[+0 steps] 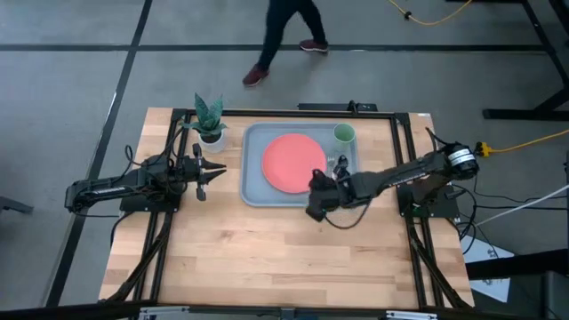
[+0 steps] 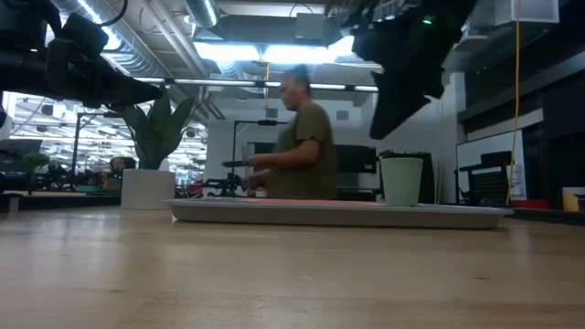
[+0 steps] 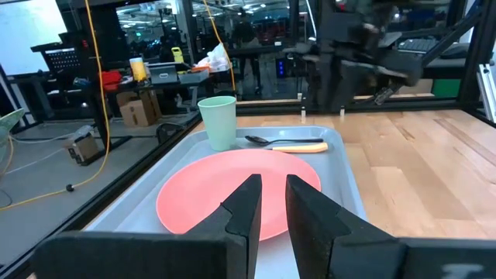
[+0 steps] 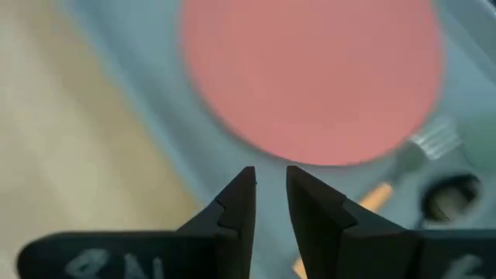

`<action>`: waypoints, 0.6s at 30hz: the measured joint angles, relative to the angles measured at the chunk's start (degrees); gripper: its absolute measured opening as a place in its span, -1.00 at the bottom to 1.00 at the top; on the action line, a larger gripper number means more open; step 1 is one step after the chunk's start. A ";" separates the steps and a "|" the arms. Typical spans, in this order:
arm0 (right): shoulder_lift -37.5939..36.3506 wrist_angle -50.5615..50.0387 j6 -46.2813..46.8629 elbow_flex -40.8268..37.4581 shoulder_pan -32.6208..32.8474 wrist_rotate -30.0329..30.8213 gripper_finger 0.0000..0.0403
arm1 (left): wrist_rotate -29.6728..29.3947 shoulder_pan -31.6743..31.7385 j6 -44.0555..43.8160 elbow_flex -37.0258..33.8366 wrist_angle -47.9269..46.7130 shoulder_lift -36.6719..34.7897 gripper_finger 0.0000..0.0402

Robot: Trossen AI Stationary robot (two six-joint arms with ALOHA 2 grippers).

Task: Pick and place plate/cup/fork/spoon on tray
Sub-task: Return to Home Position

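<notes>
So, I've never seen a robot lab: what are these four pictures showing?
Two robot arms work at a wooden table. One picture looks down from above, one level across the tabletop, two from cameras on the arms' wrists. A grey-blue tray holds a pink plate, green cup, fork and dark spoon; a potted plant stands beside it. The left gripper waits by the plant, the right gripper hangs over the tray's edge; both are empty. A person is beyond the table.

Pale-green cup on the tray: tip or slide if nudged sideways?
The small pale-green cup stands upright, taller than wide and narrower at its base, so a high nudge would probably tip it. It looks like thin plastic, likely light; a low push may just slide it on the smooth grey-blue tray.
</notes>
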 joint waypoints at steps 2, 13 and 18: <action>-2.48 3.80 -3.74 -4.40 0.51 -1.57 -0.61 | 0.00 -0.02 -0.01 0.00 0.07 -0.01 -0.73; -33.86 48.62 -20.25 -47.29 -6.24 -17.21 -0.60 | -0.02 -0.02 -0.02 -0.02 0.25 -0.01 -0.73; -48.71 49.08 -28.57 -55.10 -8.37 -17.38 -0.60 | 0.00 -0.02 -0.02 -0.02 0.23 -0.01 -0.73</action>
